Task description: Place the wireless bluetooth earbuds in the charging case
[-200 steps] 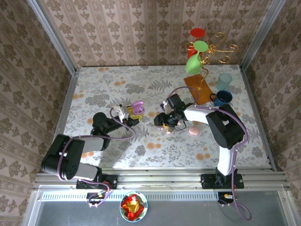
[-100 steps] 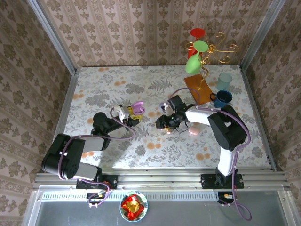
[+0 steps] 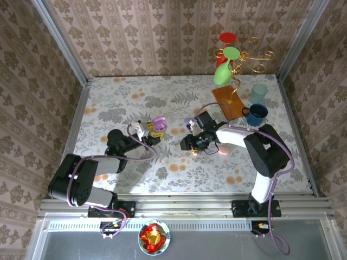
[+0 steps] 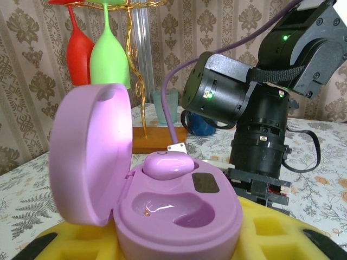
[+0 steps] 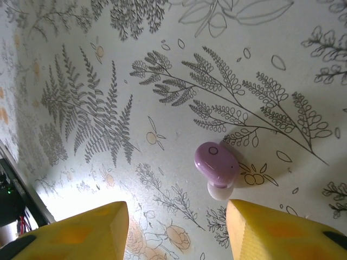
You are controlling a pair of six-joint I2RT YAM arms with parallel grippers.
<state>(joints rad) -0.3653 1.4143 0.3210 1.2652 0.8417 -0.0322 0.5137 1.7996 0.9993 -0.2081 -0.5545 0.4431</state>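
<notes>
Right gripper (image 5: 174, 219) neared earbud (image 5: 216, 165); pink case (image 3: 222, 150) beside.

Counted on and above the floral surface (image 3: 124, 97): two round cases, one lilac case (image 4: 92, 151) and one pink case (image 3: 222, 150); two lilac buds, a seated earbud (image 4: 165, 162) and a loose earbud (image 5: 216, 164); two stemmed glasses, a red glass (image 4: 80, 51) and a green glass (image 4: 110, 57); and two cups, a pale tumbler (image 3: 258, 92) and a blue mug (image 3: 257, 112).

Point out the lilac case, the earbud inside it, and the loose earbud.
lilac case (image 4: 179, 235): left wrist view, base front.
seated earbud (image 4: 165, 162): left wrist view, rounded top.
loose earbud (image 5: 216, 161): right wrist view, lilac body.
</notes>
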